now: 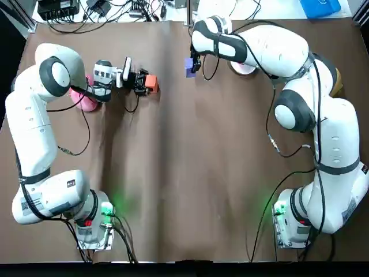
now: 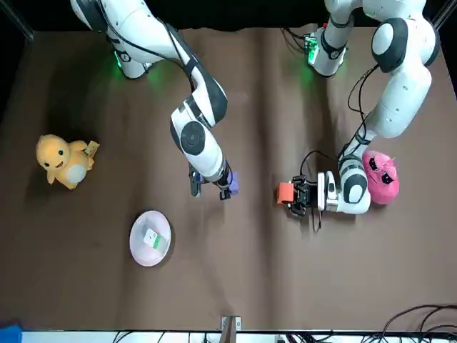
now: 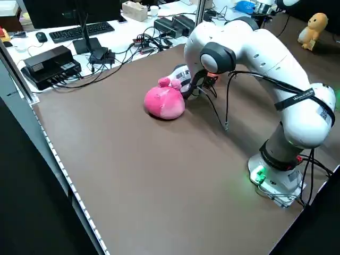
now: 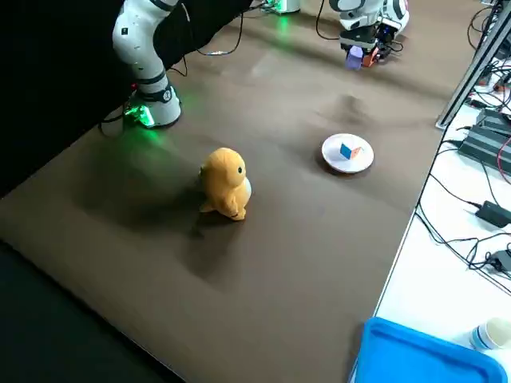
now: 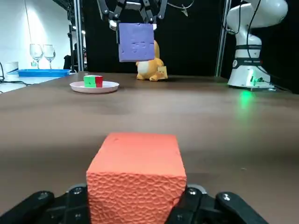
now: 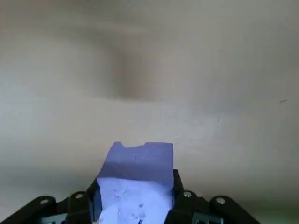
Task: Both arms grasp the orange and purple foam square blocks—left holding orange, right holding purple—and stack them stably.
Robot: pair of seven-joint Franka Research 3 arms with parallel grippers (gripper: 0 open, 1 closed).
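Orange block point(image 5: 135, 182) fills the near part of the left wrist view. The left gripper point(image 1: 144, 81) squeezes it from both sides and holds it low, lying sideways. It is by the far edge of the table point(image 1: 184, 173), a little left of the middle. The purple block point(image 1: 189, 66) is near it, also by the far edge, close to the middle. The right gripper point(image 1: 195, 62) pinches it tight and holds it up in the air, pointing down.

Both blocks look grabbed, so I think the picking-up step is done and the stacking step comes next. One block has to sit flat on the table. The other has to come over it, with the sides lined up, and go down softly so it does not tip.

A pink plush toy point(image 1: 85, 99) lies just beside the left arm's wrist. A white plate point(image 2: 150, 238) with a small cube sits toward the far right corner, and a yellow plush toy point(image 2: 63, 161) sits by the right edge.

I cannot tell if the orange block touches the table. The right arm hides most of its own fingers from above.
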